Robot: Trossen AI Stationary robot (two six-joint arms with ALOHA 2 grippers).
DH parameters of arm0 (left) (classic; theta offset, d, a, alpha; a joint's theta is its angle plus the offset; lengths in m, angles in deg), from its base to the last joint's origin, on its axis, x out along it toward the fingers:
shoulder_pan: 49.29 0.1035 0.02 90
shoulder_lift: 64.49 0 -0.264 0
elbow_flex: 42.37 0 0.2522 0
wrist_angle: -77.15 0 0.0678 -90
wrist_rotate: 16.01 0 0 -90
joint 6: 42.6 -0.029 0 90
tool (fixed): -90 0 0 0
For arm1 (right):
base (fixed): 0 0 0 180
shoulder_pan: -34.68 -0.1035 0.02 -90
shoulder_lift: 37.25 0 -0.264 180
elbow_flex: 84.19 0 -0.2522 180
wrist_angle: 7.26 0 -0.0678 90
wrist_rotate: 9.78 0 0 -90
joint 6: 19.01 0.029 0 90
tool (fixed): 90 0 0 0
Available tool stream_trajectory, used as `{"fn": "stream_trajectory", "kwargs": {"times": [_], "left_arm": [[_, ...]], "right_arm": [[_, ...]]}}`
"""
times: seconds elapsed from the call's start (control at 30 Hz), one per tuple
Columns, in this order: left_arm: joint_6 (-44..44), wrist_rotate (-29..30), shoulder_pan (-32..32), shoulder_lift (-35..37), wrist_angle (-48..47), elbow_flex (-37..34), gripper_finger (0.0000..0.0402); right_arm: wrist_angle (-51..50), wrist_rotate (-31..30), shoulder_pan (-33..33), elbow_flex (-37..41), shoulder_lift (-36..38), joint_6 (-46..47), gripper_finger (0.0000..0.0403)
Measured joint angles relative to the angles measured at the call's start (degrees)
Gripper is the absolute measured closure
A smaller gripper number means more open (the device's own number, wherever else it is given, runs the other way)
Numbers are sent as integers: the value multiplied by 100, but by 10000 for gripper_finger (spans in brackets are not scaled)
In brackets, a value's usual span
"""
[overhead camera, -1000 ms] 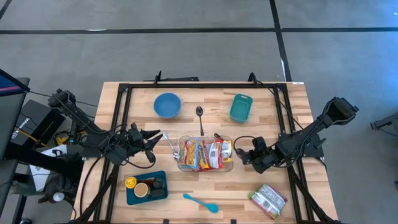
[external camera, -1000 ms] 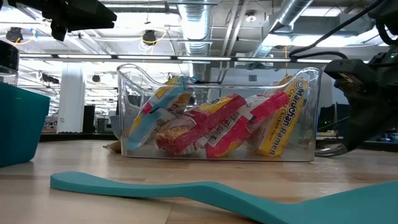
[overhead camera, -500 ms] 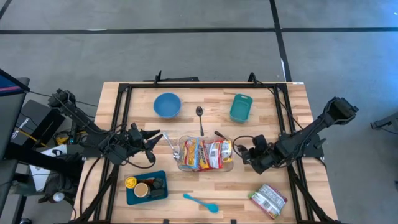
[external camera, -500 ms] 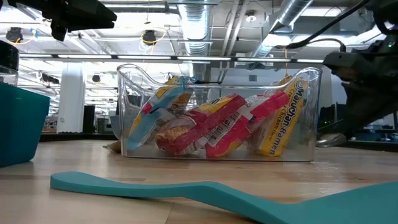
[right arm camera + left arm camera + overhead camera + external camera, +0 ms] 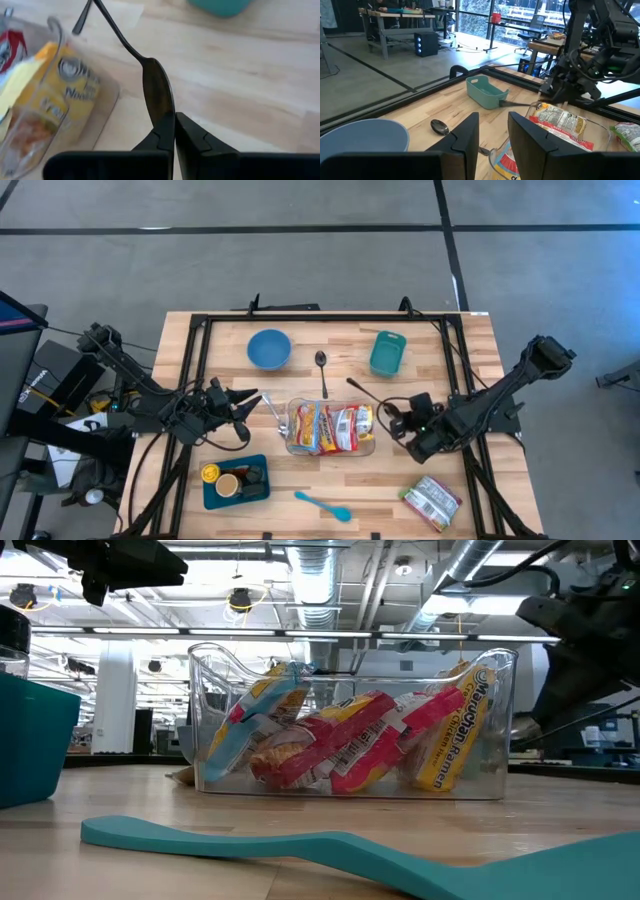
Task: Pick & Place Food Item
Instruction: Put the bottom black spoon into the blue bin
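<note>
Right fingers [image 5: 174, 131] clamped on black spoon [image 5: 156, 95] beside noodle bin [image 5: 331, 427]; left fingers [image 5: 492, 131] apart, idle.

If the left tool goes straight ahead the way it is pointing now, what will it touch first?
Probably nothing on the table; it would pass above the clear container of noodle packets, which lies ahead of the left tool in the high view. A metal spoon lies off to one side; depth is hard to judge.
</note>
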Motion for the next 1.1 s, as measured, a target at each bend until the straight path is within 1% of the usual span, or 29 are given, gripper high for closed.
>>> {"fn": "stream_trajectory", "kwargs": {"times": [0.13, 0.27, 0.4, 0.47, 0.67, 0.83, 1.1], "left_arm": [[0, 0, 1, 0, 0, 0, 302], [0, 1, -1, 0, 0, 0, 302], [0, -1, 1, 0, 0, 0, 302], [0, 1, 0, 0, 0, 0, 302], [0, -1, 0, 0, 0, 0, 302], [0, 1, 2, 0, 0, 0, 302], [0, 1, 2, 2, 0, 0, 302]], "right_arm": [[-213, -276, 0, -27, 2, 257, 403], [-382, -675, 20, -27, 2, 583, 403], [-536, -1069, 144, -27, 2, 896, 403], [-576, -1154, 262, -27, 2, 964, 403], [-676, -1412, 737, -27, 2, 975, 403], [-867, -1434, 1238, -27, 65, 951, 403], [-793, -1538, 2007, -27, 553, 202, 403]]}}
